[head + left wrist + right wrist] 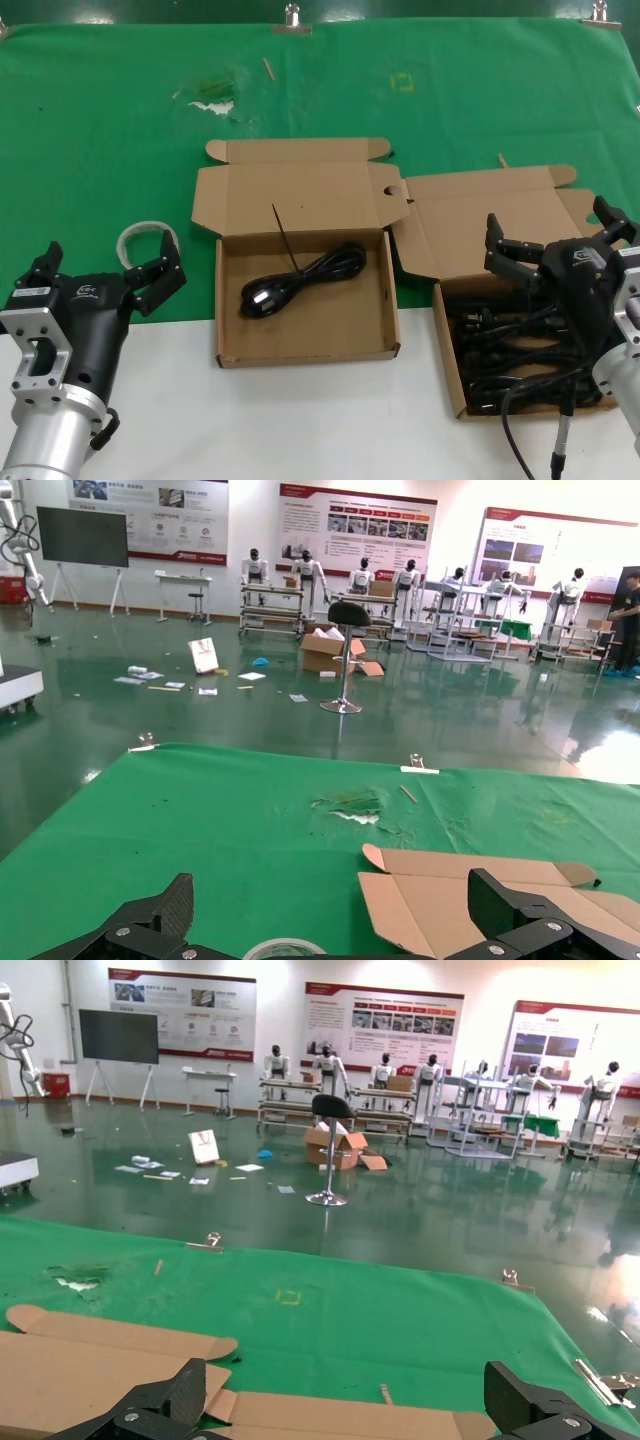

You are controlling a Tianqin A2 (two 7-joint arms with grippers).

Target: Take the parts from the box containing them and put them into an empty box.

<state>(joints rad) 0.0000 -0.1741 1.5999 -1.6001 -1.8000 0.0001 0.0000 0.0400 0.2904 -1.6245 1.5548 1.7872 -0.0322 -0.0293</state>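
Glossy coiled cords (520,345) fill matte cardboard box (447,355) (right gripper (555,245) splayed above).

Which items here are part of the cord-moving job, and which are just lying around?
Job:
- box of cords, under the open right gripper
- receiving box
- one cord inside it
- open left gripper, off to its left

Lying about:
- tape ring
- torn patch in green cloth
- small stick

Left gripper (108,268) is raised at the left, right gripper (553,238) raised, both jaws spread apart.
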